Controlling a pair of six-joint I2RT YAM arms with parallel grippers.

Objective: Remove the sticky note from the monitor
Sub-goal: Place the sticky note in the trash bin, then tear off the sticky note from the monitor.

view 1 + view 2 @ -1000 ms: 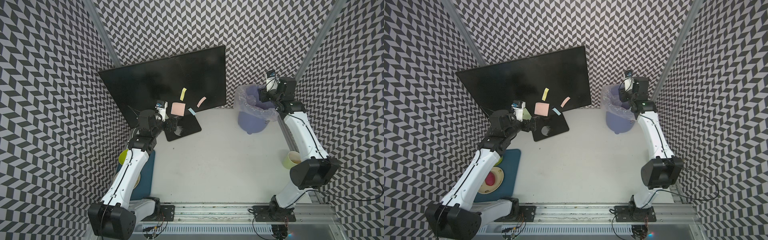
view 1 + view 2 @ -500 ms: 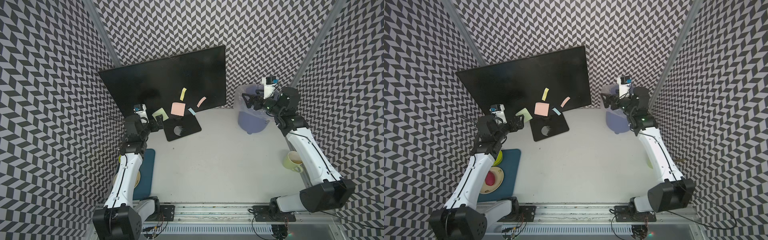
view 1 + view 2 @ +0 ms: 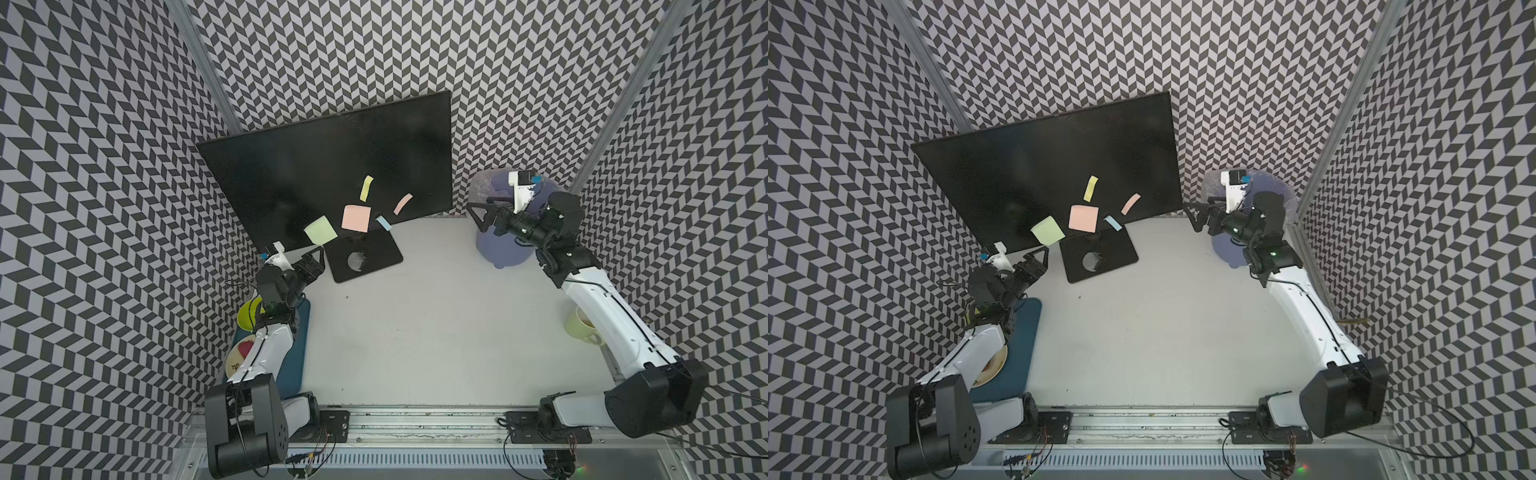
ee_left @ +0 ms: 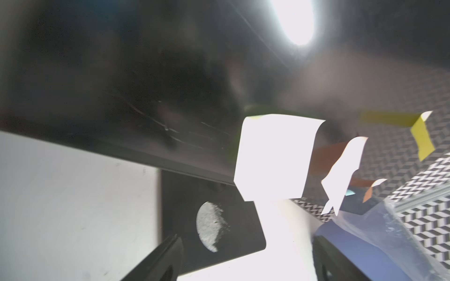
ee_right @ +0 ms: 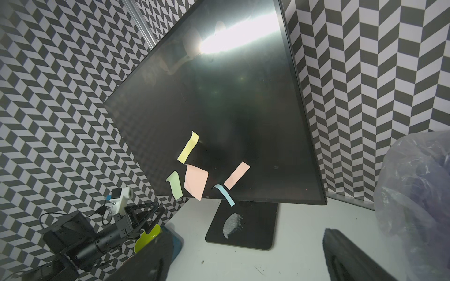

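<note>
1. The white table (image 3: 415,332) carries everything, with chevron-patterned walls around it.
2. The monitor (image 3: 332,174) stands at the back of the table, turned at a slant. Its black base plate (image 3: 374,253) lies flat on the table and has a pale round scuff on it.
3. The right arm (image 3: 602,307) runs along the table's right edge, with its wrist bent toward the monitor. The right gripper (image 3: 478,216) hangs in the air by the bin's monitor-side rim, fingers spread wide with nothing between them.
4. The left arm (image 3: 270,345) rises over the mat and points at the monitor's lower edge. The left gripper (image 3: 316,261) sits just under the green square note (image 3: 320,230), beside the base plate, fingers spread and empty.
5. A purple bin (image 3: 498,253) with a clear plastic liner stands to the right of the monitor. The right wrist covers its mouth in both top views, and the right wrist view shows only crumpled liner, so I cannot tell what is inside.
6. A dark blue mat (image 3: 299,353) lies at the left edge. It holds a plate (image 3: 239,353) with a red shape on it. A yellow-green bowl (image 3: 248,318) sits at its far corner, its inside mostly hidden.
7. A pale green mug (image 3: 579,328) stands at the right edge, half behind the right arm; its contents are unclear.
8. Five notes cling to the lower part of the screen. They are the pink square note (image 3: 356,218), the green square note overhanging the bottom bezel, a yellow strip (image 3: 366,188), a pink strip (image 3: 402,204) and a small blue strip (image 3: 383,222).
</note>
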